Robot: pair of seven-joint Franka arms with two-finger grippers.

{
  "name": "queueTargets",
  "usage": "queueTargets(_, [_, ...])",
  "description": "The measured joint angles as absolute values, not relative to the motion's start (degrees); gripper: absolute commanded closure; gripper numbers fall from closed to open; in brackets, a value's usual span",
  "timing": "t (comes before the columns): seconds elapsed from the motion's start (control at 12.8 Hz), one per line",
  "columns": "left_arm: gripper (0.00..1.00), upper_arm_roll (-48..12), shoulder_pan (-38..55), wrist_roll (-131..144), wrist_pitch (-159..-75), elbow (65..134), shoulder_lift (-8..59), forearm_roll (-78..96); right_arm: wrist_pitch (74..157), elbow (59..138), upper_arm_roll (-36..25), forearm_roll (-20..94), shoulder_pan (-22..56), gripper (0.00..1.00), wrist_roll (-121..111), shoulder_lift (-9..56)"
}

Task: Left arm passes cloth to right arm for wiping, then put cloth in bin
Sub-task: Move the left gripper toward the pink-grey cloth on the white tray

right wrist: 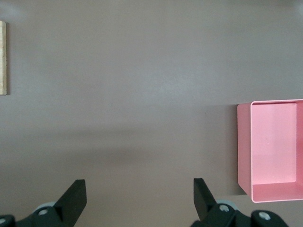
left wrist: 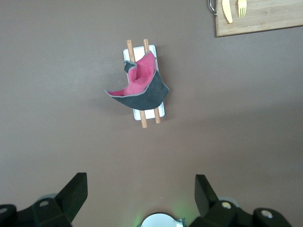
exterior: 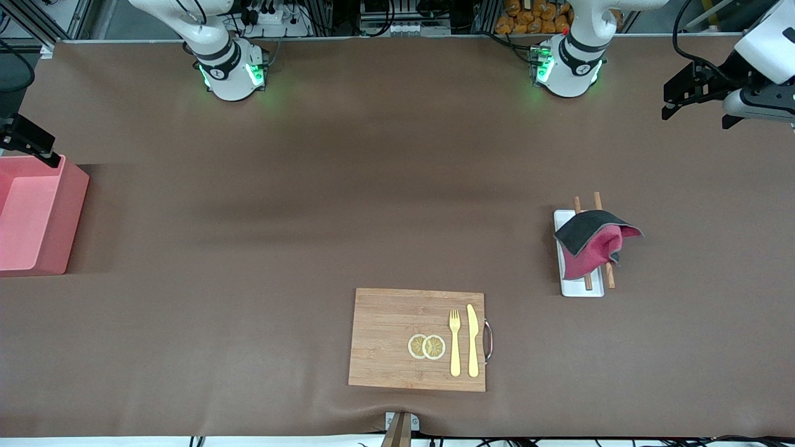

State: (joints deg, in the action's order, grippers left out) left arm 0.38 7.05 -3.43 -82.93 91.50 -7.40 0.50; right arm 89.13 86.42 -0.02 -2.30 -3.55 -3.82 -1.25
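The cloth, crimson-pink with a dark grey face, lies crumpled over a white tray with two wooden chopsticks, toward the left arm's end of the table. It also shows in the left wrist view. My left gripper hangs open and empty high over the table's edge at that end; in its own view the gripper is well apart from the cloth. The pink bin stands empty at the right arm's end. My right gripper hovers open and empty beside the bin, its jaws over bare table.
A wooden cutting board with two lemon slices, a yellow fork and a yellow knife lies near the front edge. The board also shows in the left wrist view and its edge in the right wrist view.
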Motion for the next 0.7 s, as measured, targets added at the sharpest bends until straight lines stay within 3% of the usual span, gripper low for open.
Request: queueTargets(0.7, [0.00,0.69,6.95,-3.99,-82.16,88.73,-3.23,0.44,88.49,86.46,0.09,-2.31,-0.86,0.00,-2.01,-1.26])
